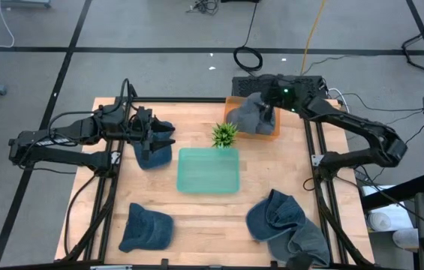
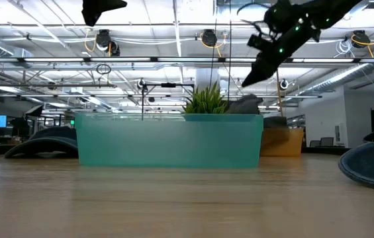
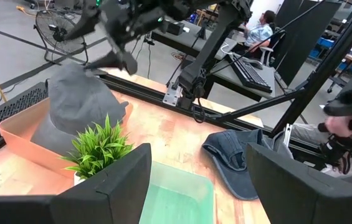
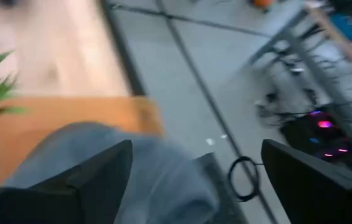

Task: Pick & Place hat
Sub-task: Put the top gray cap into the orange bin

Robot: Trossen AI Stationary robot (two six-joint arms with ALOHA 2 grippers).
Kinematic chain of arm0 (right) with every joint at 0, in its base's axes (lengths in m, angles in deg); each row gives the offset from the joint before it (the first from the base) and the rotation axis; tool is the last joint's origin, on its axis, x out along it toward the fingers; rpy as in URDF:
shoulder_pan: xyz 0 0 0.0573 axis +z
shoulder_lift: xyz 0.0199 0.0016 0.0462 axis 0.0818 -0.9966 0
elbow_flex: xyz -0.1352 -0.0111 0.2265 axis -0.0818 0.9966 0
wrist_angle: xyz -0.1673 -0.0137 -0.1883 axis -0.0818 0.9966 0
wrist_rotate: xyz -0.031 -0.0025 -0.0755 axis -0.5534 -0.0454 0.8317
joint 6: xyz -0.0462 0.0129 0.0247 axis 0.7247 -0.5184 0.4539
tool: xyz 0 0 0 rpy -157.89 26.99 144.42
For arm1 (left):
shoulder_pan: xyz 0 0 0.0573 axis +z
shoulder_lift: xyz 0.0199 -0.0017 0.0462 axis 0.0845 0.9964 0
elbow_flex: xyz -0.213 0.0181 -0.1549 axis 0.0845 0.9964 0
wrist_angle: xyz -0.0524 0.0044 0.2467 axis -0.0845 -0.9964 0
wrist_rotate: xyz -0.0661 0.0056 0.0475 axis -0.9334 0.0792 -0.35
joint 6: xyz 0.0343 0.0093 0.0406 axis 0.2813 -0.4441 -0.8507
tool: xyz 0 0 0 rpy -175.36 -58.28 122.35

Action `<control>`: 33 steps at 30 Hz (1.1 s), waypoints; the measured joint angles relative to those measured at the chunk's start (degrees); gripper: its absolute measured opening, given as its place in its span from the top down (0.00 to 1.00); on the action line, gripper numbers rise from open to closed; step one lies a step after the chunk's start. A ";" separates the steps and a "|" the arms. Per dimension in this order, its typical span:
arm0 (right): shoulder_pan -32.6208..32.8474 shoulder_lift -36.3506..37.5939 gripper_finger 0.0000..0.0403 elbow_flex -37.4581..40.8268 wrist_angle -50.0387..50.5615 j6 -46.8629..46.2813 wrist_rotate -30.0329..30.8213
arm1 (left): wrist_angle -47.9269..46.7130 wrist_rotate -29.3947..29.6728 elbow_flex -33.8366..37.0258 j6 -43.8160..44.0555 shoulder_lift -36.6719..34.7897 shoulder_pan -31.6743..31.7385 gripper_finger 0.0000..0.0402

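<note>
Grey hat (image 4: 119,168) in orange bin (image 4: 70,121), fingers (image 4: 95,180) apart

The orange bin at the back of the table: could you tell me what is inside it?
A grey hat lies in the orange bin, filling most of it; whatever is beneath the hat is covered.

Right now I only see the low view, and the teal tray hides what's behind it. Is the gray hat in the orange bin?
Observer: Yes. From above, the gray hat lies in the orange bin at the table's far edge.
Operator: Is the right arm gripping it?
Observer: No. The right gripper has its fingers apart, with the hat beneath them.
Operator: And the left arm?
Observer: The left gripper hovers open over a blue hat, left of the teal tray.
</note>
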 joint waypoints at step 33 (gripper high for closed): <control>3.40 -10.85 0.98 9.61 -29.74 -17.88 -7.00 | -0.04 -0.04 0.00 -0.29 0.00 0.00 0.33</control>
